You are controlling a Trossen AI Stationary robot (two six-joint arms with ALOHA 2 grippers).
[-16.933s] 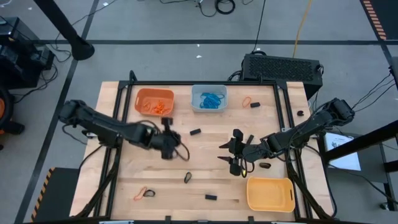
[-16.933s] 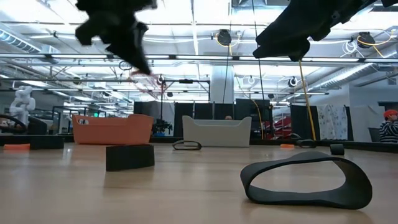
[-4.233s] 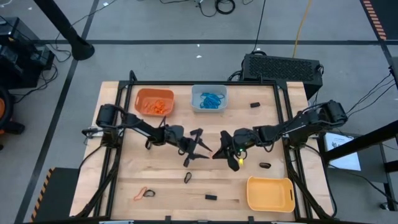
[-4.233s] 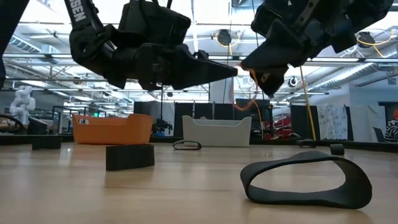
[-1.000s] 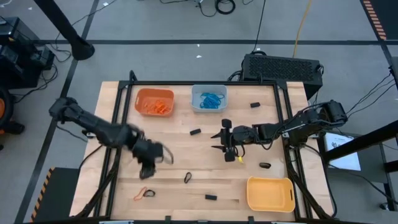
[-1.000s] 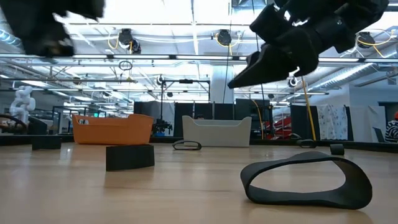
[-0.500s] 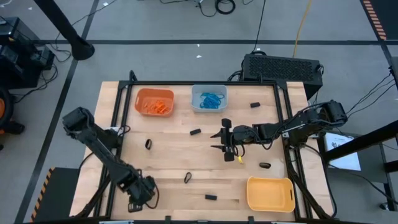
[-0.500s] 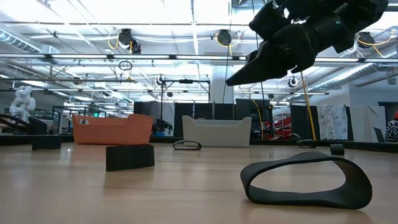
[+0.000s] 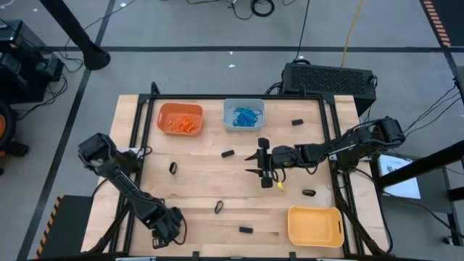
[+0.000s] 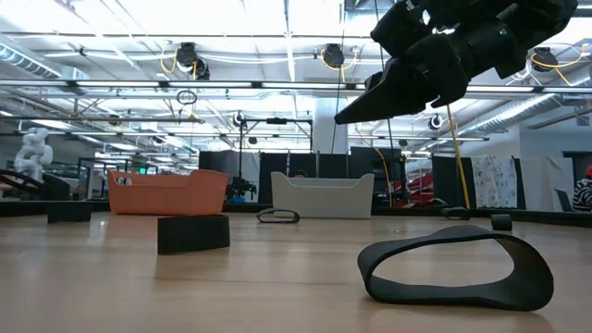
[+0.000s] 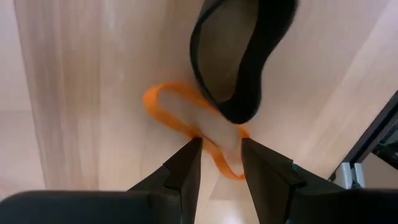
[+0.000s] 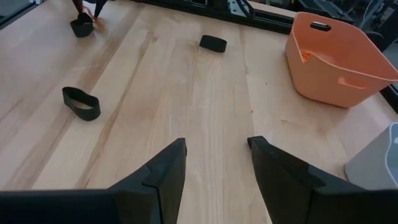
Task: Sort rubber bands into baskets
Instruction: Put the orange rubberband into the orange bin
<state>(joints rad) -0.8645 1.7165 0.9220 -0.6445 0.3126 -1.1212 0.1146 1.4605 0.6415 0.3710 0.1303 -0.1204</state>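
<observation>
Rubber bands, thin elastic loops, lie scattered on the light wooden table (image 9: 196, 181): an orange loop (image 11: 186, 127) overlapped by a black loop (image 11: 239, 59) at the near left corner, directly ahead of the left gripper (image 11: 219, 152), whose two dark fingers stand apart with the orange loop's near part lying between the tips; not clamped on it, nothing held. Left gripper (image 9: 164, 226) sits low at the near left of the table in the high view.

More black bands: one left of centre (image 9: 172, 167), one mid-table (image 9: 228, 154), one near centre toward the near edge (image 9: 219, 206), one flat at the near edge (image 9: 246, 230), one at far right (image 9: 296, 122), one right of centre (image 9: 309, 193). Low view shows a big black loop (image 10: 453, 268) close up and a flat black one (image 10: 192, 232).

Orange rectangular plastic basket (image 9: 180, 119) far left holds orange bands; pale blue-grey basket (image 9: 243, 114) just right of it holds blue bands; yellow basket (image 9: 315, 225) at near right.

Right gripper (image 9: 259, 165) hovers above the table's centre, fingers spread, empty; its wrist view shows bare wood between the fingers (image 12: 166, 171), bands well ahead
</observation>
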